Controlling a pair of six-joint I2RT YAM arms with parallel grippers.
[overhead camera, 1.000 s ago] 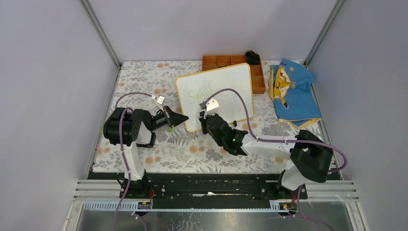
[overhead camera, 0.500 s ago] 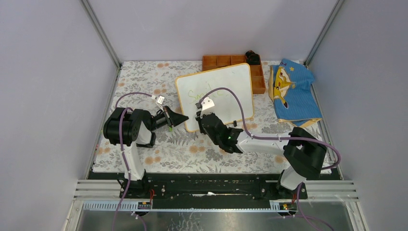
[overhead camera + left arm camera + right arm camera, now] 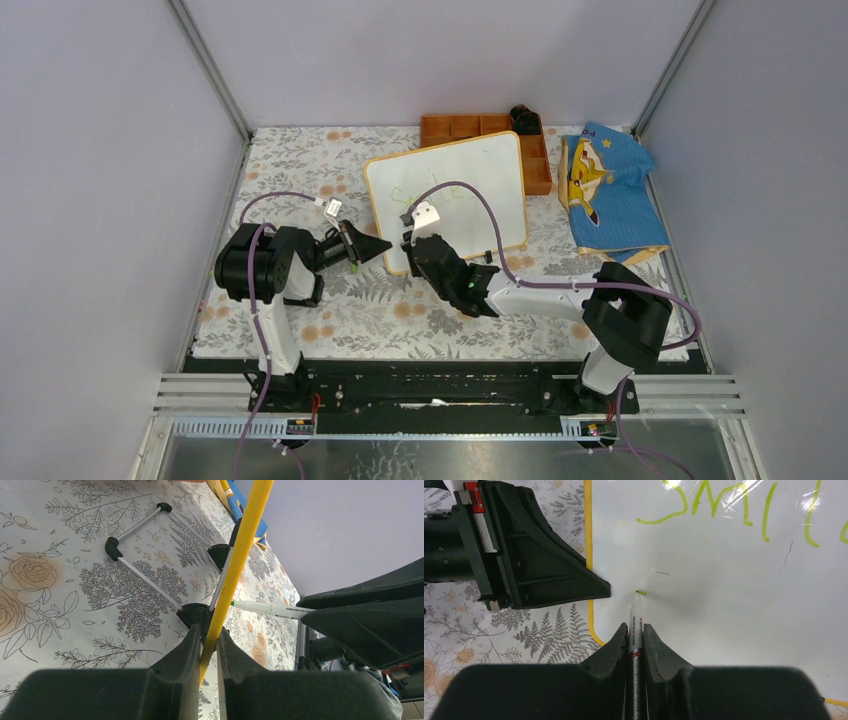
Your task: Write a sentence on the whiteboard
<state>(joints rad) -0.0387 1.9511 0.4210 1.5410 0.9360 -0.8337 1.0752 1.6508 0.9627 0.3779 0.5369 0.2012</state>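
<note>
The right gripper (image 3: pixel 635 630), clamped on the marker (image 3: pixel 636 609), sets its tip on the whiteboard (image 3: pixel 734 610) under the sentence (image 3: pixel 719 510), blank surface lying rightward along the board's long axis, while the left gripper (image 3: pixel 207 636) pinches the near frame edge.

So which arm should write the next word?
The right arm. Its jaws hold the marker, tip touching the whiteboard under the green writing. The left arm has its jaws clamped on the whiteboard's yellow edge, steadying it.
</note>
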